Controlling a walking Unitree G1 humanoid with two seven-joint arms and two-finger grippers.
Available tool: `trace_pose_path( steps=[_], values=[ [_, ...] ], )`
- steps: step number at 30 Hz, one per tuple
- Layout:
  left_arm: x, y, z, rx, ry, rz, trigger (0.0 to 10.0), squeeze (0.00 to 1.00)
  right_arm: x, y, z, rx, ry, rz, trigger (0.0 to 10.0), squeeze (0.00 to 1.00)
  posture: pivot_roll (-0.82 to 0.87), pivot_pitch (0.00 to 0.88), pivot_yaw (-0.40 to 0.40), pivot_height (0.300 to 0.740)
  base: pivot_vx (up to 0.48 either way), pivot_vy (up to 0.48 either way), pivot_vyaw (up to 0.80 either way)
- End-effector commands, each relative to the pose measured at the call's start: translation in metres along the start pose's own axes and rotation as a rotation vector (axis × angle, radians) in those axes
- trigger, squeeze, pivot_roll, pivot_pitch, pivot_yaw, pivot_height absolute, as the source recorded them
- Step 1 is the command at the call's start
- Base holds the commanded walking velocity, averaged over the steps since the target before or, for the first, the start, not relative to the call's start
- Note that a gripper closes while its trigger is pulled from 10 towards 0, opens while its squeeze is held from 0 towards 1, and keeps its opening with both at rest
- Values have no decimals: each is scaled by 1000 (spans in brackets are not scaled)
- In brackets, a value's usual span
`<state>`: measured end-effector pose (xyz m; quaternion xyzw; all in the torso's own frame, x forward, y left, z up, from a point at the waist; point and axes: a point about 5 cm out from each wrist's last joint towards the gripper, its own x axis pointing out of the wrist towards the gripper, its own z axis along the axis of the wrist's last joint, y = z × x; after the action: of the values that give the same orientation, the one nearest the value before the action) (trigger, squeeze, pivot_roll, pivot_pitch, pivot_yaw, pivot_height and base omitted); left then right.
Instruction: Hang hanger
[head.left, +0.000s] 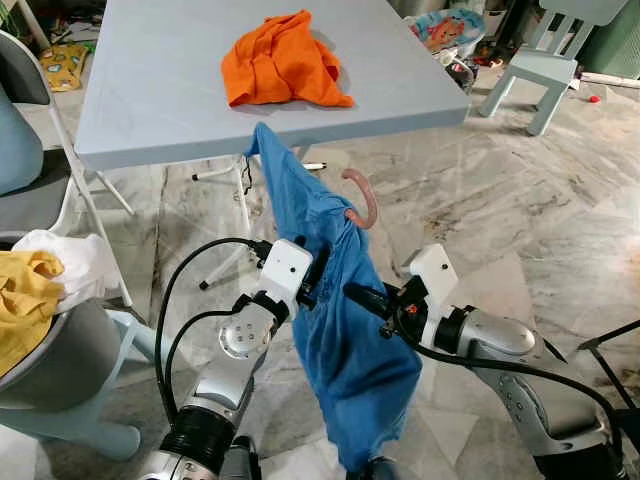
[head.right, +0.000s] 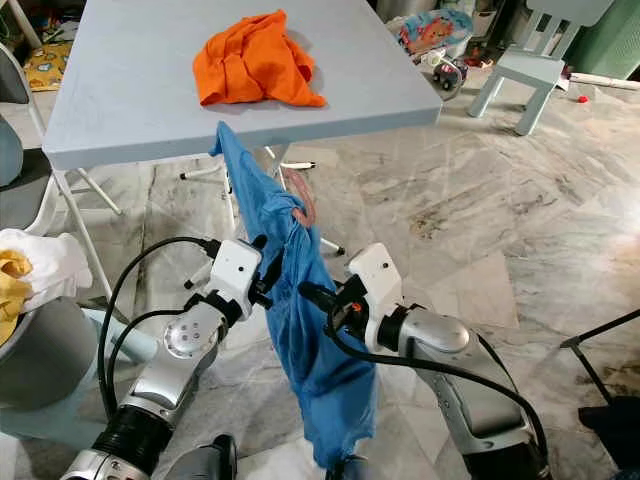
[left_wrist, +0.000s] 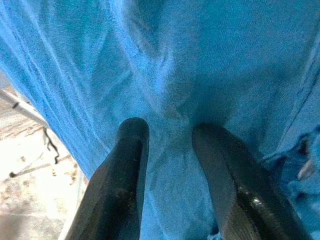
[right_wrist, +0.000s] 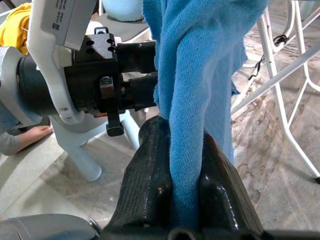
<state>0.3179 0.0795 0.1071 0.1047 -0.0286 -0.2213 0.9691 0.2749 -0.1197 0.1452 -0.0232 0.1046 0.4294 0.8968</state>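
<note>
The right gripper holds the blue shirt (head.left: 335, 300) in mid-air before the table (head.left: 150, 120). The right gripper (right_wrist: 185, 165) is clenched on a fold. The left gripper (left_wrist: 167, 135) has slightly parted, empty fingers in front of the fabric. The hanger (head.left: 362, 195) hook protrudes at the collar. Risk: uneven pull may slide the shirt off the hanger.
</note>
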Motion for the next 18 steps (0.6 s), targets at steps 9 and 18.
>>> trace_pose_path(
  steps=[9, 18],
  values=[
    [-3, 16, -11, 4, 43, 78, 0, 0, -8, 1, 12, -31, -16, 50, 10000, 0, -29, 177, -51, 740, 0, 0, 0],
    [-4, 34, -11, -6, 43, 213, 0, 0, -14, -7, 8, -43, 27, 37, 10000, 0, -33, 175, -53, 740, 0, 0, 0]
  ],
)
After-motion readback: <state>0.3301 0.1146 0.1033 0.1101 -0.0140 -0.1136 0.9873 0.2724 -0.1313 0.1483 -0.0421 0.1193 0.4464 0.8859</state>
